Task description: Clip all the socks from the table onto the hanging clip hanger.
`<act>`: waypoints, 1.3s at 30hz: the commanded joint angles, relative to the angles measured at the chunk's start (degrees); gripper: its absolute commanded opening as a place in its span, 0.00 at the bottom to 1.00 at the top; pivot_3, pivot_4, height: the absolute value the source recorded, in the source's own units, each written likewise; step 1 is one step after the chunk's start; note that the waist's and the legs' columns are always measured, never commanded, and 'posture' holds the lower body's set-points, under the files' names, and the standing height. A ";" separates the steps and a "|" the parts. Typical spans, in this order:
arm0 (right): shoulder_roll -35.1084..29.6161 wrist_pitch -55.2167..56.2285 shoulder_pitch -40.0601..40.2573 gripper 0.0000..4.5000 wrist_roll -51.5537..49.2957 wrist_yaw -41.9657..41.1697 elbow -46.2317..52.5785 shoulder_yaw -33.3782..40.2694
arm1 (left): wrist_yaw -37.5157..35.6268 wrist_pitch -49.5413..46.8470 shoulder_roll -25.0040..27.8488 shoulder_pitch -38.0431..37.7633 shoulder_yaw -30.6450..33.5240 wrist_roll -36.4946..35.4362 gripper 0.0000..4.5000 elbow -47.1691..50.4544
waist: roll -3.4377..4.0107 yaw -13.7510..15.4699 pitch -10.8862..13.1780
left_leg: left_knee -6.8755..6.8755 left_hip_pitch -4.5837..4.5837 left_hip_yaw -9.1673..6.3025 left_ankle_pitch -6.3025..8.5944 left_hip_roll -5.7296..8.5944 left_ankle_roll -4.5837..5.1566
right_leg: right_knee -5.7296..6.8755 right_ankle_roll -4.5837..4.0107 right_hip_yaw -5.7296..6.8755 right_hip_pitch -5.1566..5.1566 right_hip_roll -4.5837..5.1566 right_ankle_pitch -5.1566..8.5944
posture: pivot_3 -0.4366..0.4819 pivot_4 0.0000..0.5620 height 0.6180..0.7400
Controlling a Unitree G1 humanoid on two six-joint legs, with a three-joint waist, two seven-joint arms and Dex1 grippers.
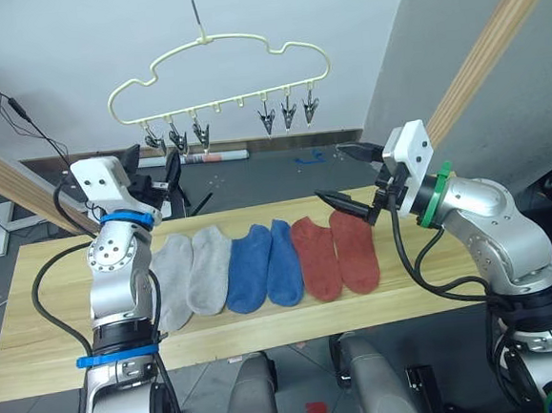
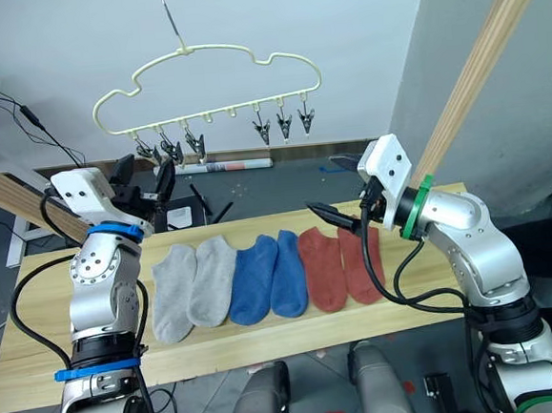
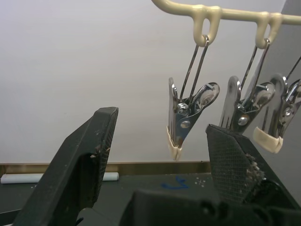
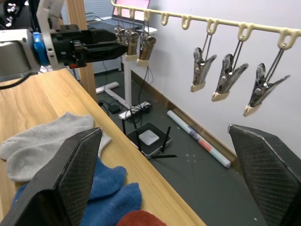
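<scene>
Looking down from the head camera, you see six short fabric ankle socks (image 1: pixel 266 263) lying side by side on the long pale wood-plank worktop (image 1: pixel 436 301): two light grey at your left, two blue in the middle, two rust red at your right. Each sock's long axis runs from the near edge towards the far edge. Your left claw (image 1: pixel 150 164) is raised above the far edge, beyond the grey pair, its black fingers apart and empty. Your right claw (image 1: pixel 352 177) hovers above and just beyond the rust red socks, fingers spread wide, also empty. The pale yellow cloud-shaped wire clip hanger (image 1: pixel 218 77) hangs above and beyond the socks, every small metal clip bare. The right claw is nearer the red pair and the left nearer the grey; either must drop down and towards you to reach a sock.

In the left wrist view, the spread fingers (image 3: pixel 80 165) point at the hanger's shiny clips (image 3: pixel 188 115), which hang close ahead.

In the right wrist view, the wide-open fingers (image 4: pixel 70 181) frame grey and blue socks below, with three clips (image 4: pixel 228 77) hanging above open floor beyond the worktop's far edge.
</scene>
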State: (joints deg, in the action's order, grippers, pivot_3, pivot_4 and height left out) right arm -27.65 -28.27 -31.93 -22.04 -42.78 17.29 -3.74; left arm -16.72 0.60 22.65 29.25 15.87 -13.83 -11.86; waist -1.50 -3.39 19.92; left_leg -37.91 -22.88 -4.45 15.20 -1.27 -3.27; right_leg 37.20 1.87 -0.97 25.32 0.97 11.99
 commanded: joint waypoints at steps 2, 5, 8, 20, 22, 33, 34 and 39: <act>1.13 0.10 -2.46 1.00 -2.07 -1.58 -0.47 0.18 | 1.12 1.58 -0.11 2.03 0.57 0.14 0.75 0.24 | 0.00 0.00 0.16 | 0.00 0.00 0.00 0.00 0.00 0.00 | 0.00 0.01 0.00 0.00 0.00 -0.01 | 0.35 0.68 1.00; 1.48 0.25 -3.27 1.00 -1.99 -1.97 -1.52 0.04 | 1.71 1.70 -0.37 2.83 0.50 0.24 0.75 0.26 | -0.01 0.01 0.25 | 0.01 -0.04 0.00 0.00 0.00 0.00 | -0.02 0.01 0.00 0.02 0.01 -0.01 | 0.35 0.68 1.00; 1.55 0.38 -3.40 1.00 -2.00 -2.06 -1.79 -0.08 | 2.25 1.35 -0.63 3.09 0.40 0.11 0.75 0.69 | -0.01 0.02 0.27 | 0.04 -0.06 0.00 0.01 0.00 0.00 | -0.03 0.01 0.01 0.04 0.01 -0.01 | 0.35 0.68 1.00; 1.50 0.62 -3.51 1.00 -1.67 -2.16 -2.16 0.05 | 2.08 1.30 -0.98 3.49 -0.02 -0.27 0.50 1.44 | -0.03 0.03 0.46 | 0.04 -0.07 0.00 0.01 0.00 -0.01 | -0.04 0.02 0.01 0.06 0.01 -0.01 | 0.35 0.67 1.00; 1.50 0.70 -3.46 1.00 -1.61 -2.15 -2.23 0.03 | 2.09 1.39 -0.98 3.44 -0.03 -0.22 0.46 1.49 | -0.02 0.03 0.48 | 0.05 -0.07 0.00 0.01 0.00 -0.01 | -0.05 0.02 0.01 0.06 0.01 -0.01 | 0.35 0.67 1.00; 1.40 0.94 -2.31 1.00 -1.42 -2.20 -1.85 -0.17 | 1.95 1.98 -0.50 3.57 -0.27 0.33 0.07 2.29 | -0.02 0.08 0.49 | 0.06 -0.08 0.00 0.01 0.00 -0.01 | -0.06 0.02 0.02 0.07 0.01 -0.01 | 0.36 0.66 1.00; 1.41 0.95 -2.31 1.00 -1.40 -2.19 -1.90 -0.18 | 1.94 1.95 -0.45 3.46 -0.31 0.41 0.07 2.33 | -0.02 0.08 0.49 | 0.06 -0.08 0.00 0.01 0.00 -0.01 | -0.07 0.02 0.01 0.07 0.01 -0.01 | 0.36 0.66 1.00; 1.38 0.92 -2.30 1.00 -1.30 -2.24 -1.96 -0.28 | 2.25 2.68 -0.49 2.18 -0.03 0.80 0.15 2.86 | -0.02 0.08 0.49 | 0.06 -0.08 0.00 0.01 0.00 -0.01 | -0.07 0.03 0.01 0.07 0.01 0.00 | 0.37 0.66 1.00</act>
State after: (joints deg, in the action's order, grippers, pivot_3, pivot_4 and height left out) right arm -26.15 -28.39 -34.41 -23.25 -44.81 13.64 -4.11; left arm -14.59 1.73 21.60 31.74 15.40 -13.40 -11.41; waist -1.52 -3.31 20.41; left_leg -37.85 -22.96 -4.45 15.21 -1.27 -3.29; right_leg 37.12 1.90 -0.96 25.39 0.98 11.98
